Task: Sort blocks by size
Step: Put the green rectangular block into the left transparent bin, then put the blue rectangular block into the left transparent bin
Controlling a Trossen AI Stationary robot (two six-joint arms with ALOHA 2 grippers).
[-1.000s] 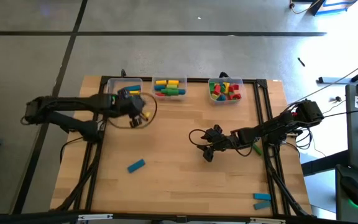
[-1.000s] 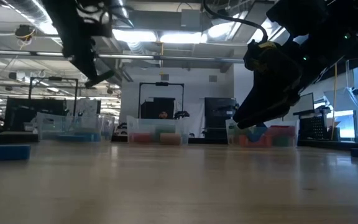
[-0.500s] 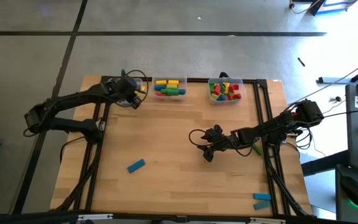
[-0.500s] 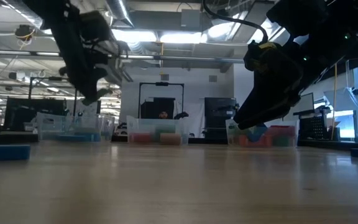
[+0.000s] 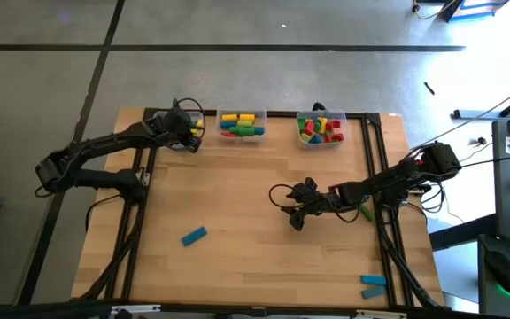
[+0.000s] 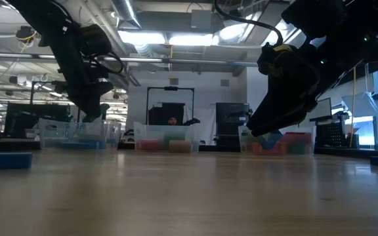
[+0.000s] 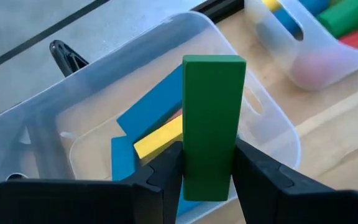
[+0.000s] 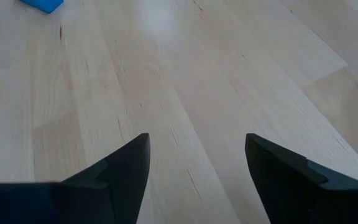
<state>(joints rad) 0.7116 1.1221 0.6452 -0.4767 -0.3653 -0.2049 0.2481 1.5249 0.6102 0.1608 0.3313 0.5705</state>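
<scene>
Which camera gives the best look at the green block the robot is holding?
The left wrist view: the green block fills it, clamped upright between the left gripper fingers above a clear bin. From above and at table height, the arm hides it.

Two slender matte-black jointed arms with black looping cables; each hand point(image 7: 207, 177) point(image 8: 197, 168) carries two flat, dark, wedge-shaped fingers.

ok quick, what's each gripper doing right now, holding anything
Left gripper: closed on a green block, over the leftmost clear bin.
Right gripper: open and empty, low over the bare table.
</scene>
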